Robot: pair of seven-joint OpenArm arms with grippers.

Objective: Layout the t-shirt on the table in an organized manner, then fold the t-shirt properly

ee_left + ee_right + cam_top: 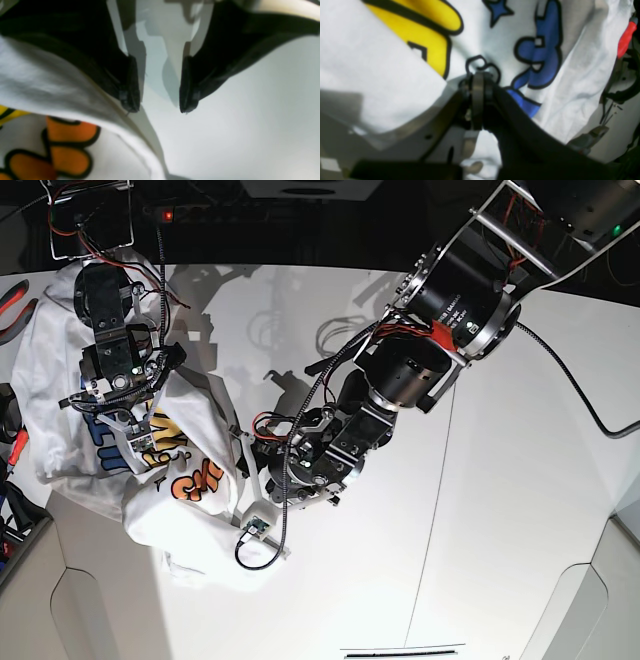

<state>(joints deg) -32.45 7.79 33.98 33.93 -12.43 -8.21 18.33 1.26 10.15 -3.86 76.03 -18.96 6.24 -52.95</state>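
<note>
**Shirt status: bunched, one claw engaged**

T-shirt [150, 480] lies crumpled on table [500, 510], at its edge on the base view's left side. Right gripper [477, 82]: jaws closed, pinching shirt fabric by the blue print. Left gripper [158, 110]: jaws apart, nothing held, just beside shirt hem, above bare tabletop.

The t-shirt [190, 480] carries coloured print letters; no word can be read.

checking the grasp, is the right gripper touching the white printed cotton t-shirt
Touching: the right wrist view shows the right gripper shut, its fingers pinching the white printed cotton t-shirt.
</note>
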